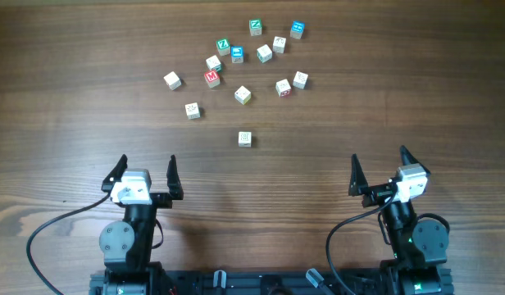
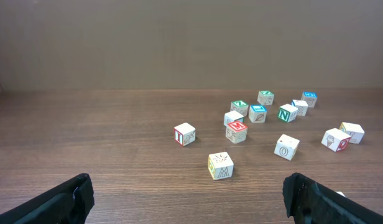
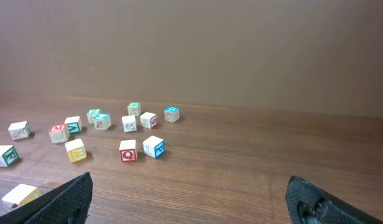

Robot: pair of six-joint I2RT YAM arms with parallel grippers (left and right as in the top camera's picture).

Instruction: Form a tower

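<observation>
No tower shows in any view. Several small pale wooden cubes lie loose and apart on the table's far middle, among them a red M cube (image 1: 211,78) (image 2: 237,130), a red Q cube (image 1: 284,87) (image 3: 128,150) and a green cube (image 1: 255,26). One cube (image 1: 245,138) (image 3: 20,195) sits alone, nearest the arms. A yellow-sided M cube (image 1: 193,111) (image 2: 221,165) lies ahead of my left gripper (image 1: 147,164) (image 2: 188,186), which is open and empty. My right gripper (image 1: 379,157) (image 3: 188,186) is open too, with only bare wood between its fingers.
The brown wooden table (image 1: 416,82) runs wide on both sides of the cube cluster. Black cables (image 1: 56,225) loop beside both arm bases at the near edge. A plain wall (image 2: 179,43) backs the table in the wrist views.
</observation>
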